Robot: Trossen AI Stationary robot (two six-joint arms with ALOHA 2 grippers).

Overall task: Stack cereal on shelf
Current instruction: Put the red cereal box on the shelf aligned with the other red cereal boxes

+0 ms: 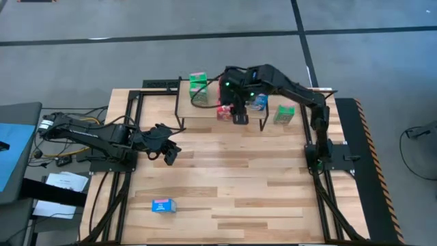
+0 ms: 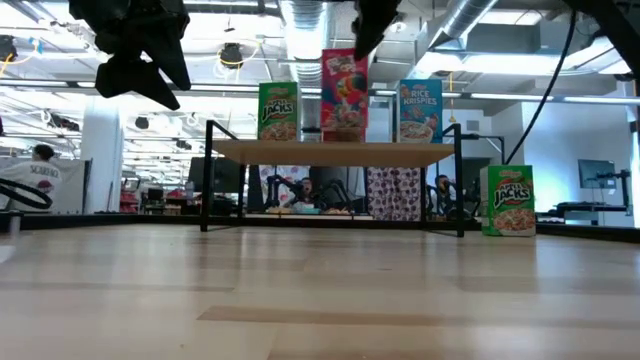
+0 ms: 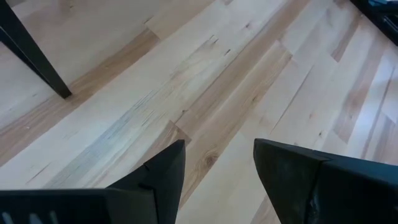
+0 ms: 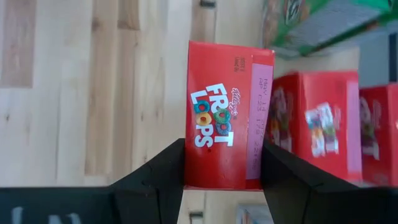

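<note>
Low light-wood shelf on thin black legs point(image 2: 335, 152) at far side of slatted wooden desk point(image 1: 232, 184). On shelf top: green Apple Jacks box point(image 2: 278, 111) upright toward one end, red Froot Loops box point(image 2: 344, 95) upright in middle, blue Rice Krispies box point(image 2: 420, 110) upright toward other end. Also on shelf top: more boxes, at least two red ones point(image 4: 311, 127) visible in right wrist view; count unclear. Second green Apple Jacks box point(image 2: 509, 200) upright on desk just beside shelf's end. Small blue box point(image 1: 164, 205) lying flat on desk near front, well apart from shelf. Right gripper point(image 4: 222, 165) above shelf middle, jaws clamped on both sides of red Froot Loops box. Left gripper point(image 3: 217, 165) over bare desk left of shelf, jaws parted, nothing between them.
</note>
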